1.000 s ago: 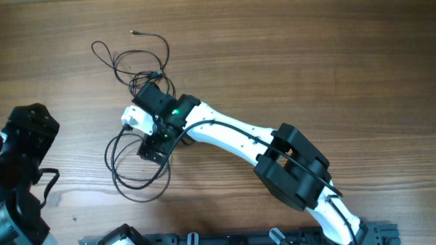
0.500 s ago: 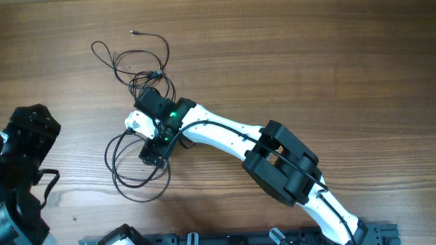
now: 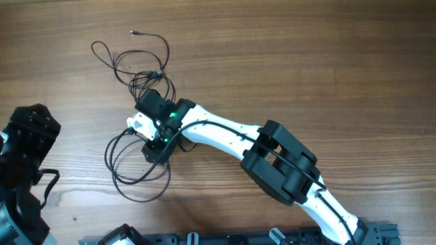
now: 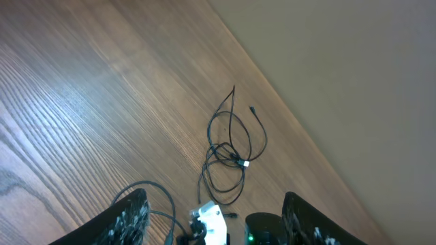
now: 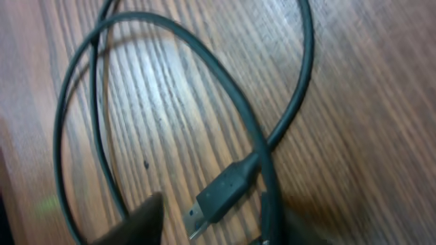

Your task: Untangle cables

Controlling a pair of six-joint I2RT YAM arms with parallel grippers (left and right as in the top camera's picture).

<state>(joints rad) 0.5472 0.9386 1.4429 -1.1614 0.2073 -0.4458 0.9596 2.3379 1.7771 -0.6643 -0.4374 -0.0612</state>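
Counter [image 3: 310, 46]: a wood-grain top carried everything we saw.
Right arm [image 3: 226, 133]: white and black, it reached from 5 o'clock in the overhead view toward 10 o'clock and ended over the cords.
Left arm [image 3: 22, 144]: it sat at the 9 o'clock edge, well apart from the cords.
Cables [image 3: 139, 81]: thin black cords lay left of centre, one knot of small loops at 11 o'clock and wider loops below it at 8 o'clock. The right wrist sat between the two groups.
Left pincer [image 4: 214, 204]: its fingers stood wide apart and held nothing. The cords lay well ahead of it at 12 o'clock in its own view.
Right pincer [image 3: 153, 150]: it was low over the wider loops. We saw one dark finger [image 5: 136, 221] left of centre in the right wrist view, so we judged the jaws parted and closed on nothing.
Black plug [image 5: 221, 194]: it lay just to the right of that finger. Its long axis ran from 7 to 1 o'clock, with the metal tip toward 7.
Light-tipped plug [image 4: 244, 163]: it sat in the upper knot.
Key relation: we judged the right arm far nearer. A grasp there would turn on the plug lying in the gap, crossed by a loop at 3 o'clock.
Writing: we could read no brand or label.
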